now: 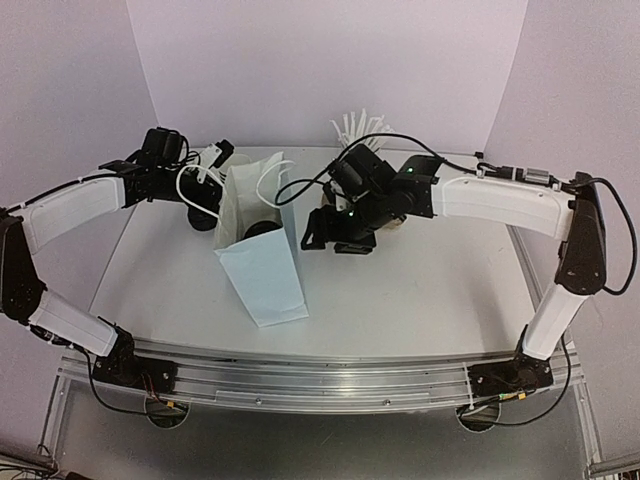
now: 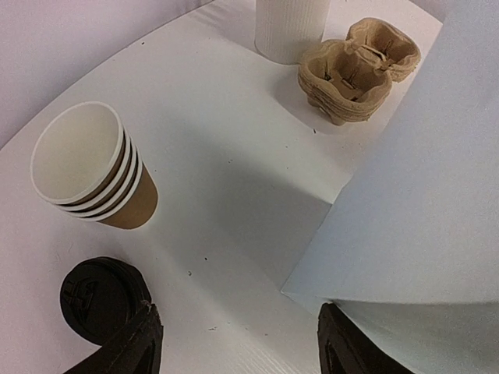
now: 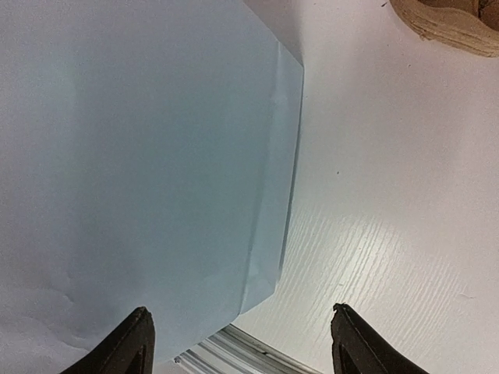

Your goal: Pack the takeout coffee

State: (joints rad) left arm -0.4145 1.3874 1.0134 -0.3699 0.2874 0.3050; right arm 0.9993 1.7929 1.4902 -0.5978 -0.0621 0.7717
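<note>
In the left wrist view a stack of brown paper cups (image 2: 93, 167) with white rims stands on the table at the left. A stack of black lids (image 2: 97, 296) lies just in front of it, by my left finger. Tan pulp cup carriers (image 2: 355, 70) sit stacked at the far right. My left gripper (image 2: 238, 354) is open and empty, hovering between the lids and the white bag (image 2: 421, 195). My right gripper (image 3: 242, 347) is open and empty beside the bag's wall (image 3: 140, 156); a carrier edge (image 3: 444, 19) shows at the top right. From above, the left gripper (image 1: 205, 168) is behind the bag's left side and the right gripper (image 1: 330, 235) is at its right.
The white handled paper bag (image 1: 262, 260) stands open at mid-table, with something dark inside near its top. A white ribbed cup (image 2: 288, 27) holding white sticks (image 1: 360, 125) stands at the back by the carriers. The table's metal front edge (image 3: 234, 347) shows below the bag.
</note>
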